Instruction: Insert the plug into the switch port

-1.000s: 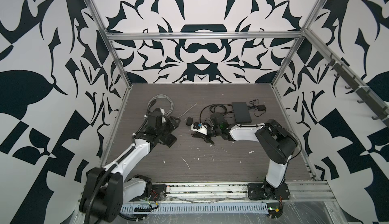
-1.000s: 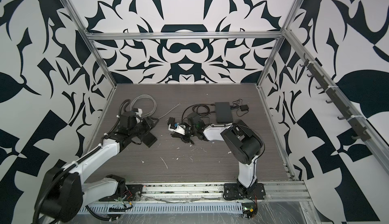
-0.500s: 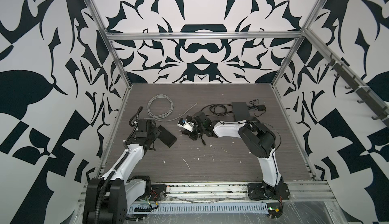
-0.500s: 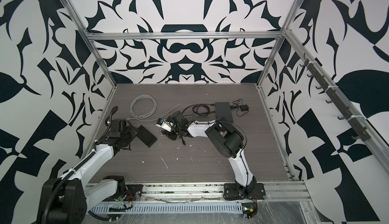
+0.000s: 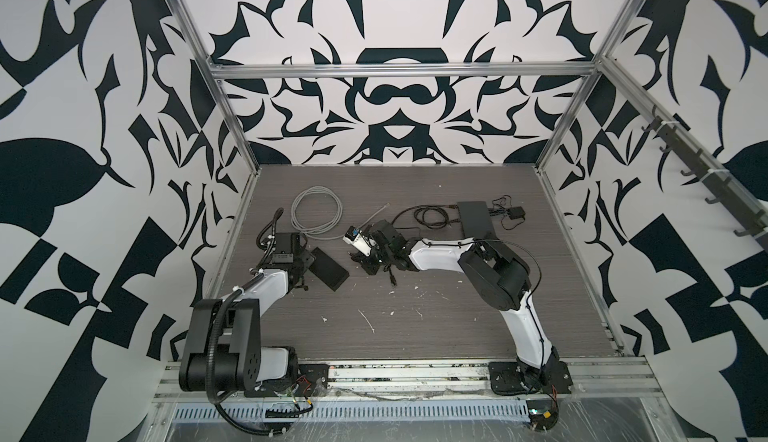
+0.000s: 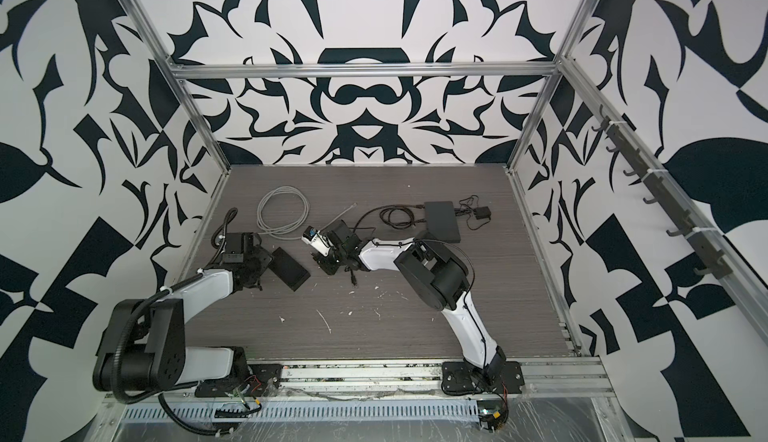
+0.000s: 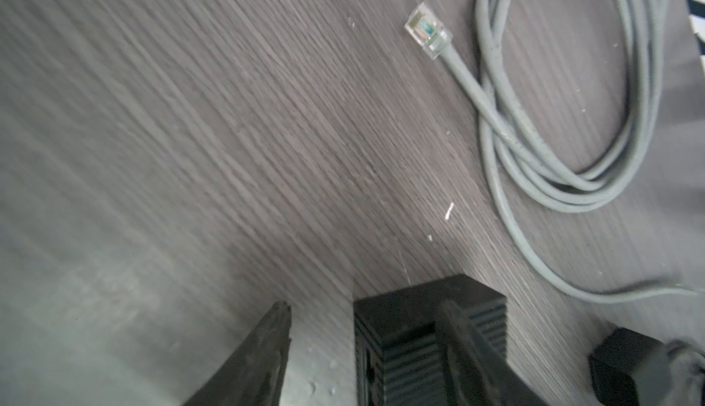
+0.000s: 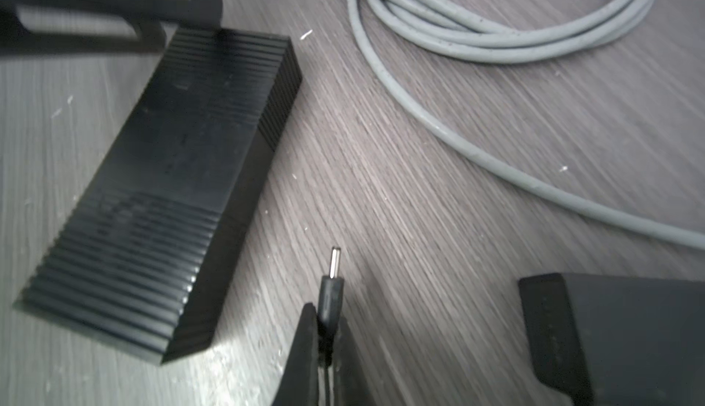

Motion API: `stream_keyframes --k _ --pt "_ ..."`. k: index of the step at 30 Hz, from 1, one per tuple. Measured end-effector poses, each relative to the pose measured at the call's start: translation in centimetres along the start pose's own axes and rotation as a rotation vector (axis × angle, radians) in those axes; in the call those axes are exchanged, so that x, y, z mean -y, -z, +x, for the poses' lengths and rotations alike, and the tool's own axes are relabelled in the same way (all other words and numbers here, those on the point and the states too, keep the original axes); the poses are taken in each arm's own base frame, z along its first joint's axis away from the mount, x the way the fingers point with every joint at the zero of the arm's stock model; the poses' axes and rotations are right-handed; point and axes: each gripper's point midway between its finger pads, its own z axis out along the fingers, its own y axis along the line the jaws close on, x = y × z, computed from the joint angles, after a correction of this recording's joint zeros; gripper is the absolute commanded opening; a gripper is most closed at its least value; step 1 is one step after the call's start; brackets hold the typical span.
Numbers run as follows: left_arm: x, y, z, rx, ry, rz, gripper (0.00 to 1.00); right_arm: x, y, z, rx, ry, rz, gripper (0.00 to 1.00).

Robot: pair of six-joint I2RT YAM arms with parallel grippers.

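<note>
Overhead pair; wrist views near switch (image 8: 171, 179)

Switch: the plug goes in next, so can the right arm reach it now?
Probably yes: the right gripper, shut on the plug, faces bare table beside the switch, nothing between. The left gripper sits only at its far end. Where it plugs in is not visible.

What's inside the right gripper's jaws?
A thin black barrel plug with a silver metal tip, pinched in the shut right gripper, tip sticking out. Its rear end is covered by the fingers.

Wood-grain table (image 5: 415, 315) bears switch (image 5: 330, 268) and grey cable (image 5: 318, 215).
</note>
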Motion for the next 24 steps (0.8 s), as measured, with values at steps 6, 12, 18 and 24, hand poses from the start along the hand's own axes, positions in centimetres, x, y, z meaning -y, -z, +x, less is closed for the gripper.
stream_keyframes --k 6,12,18,24 --pt "1.7 -1.0 -0.1 -0.015 -0.009 0.064 0.59 -1.8 -0.9 0.1 0.030 -0.027 -0.025 0.00" --pt "4.1 -2.1 0.2 -0.071 -0.058 0.148 0.55 -3.7 -0.9 0.3 0.059 -0.053 -0.068 0.00" --pt "6.0 -2.5 1.1 -0.133 -0.121 0.229 0.53 -4.7 0.0 1.2 0.068 -0.089 -0.099 0.00" --pt "7.4 -2.1 2.4 -0.203 -0.194 0.309 0.52 -4.3 1.7 1.1 0.063 -0.062 -0.081 0.00"
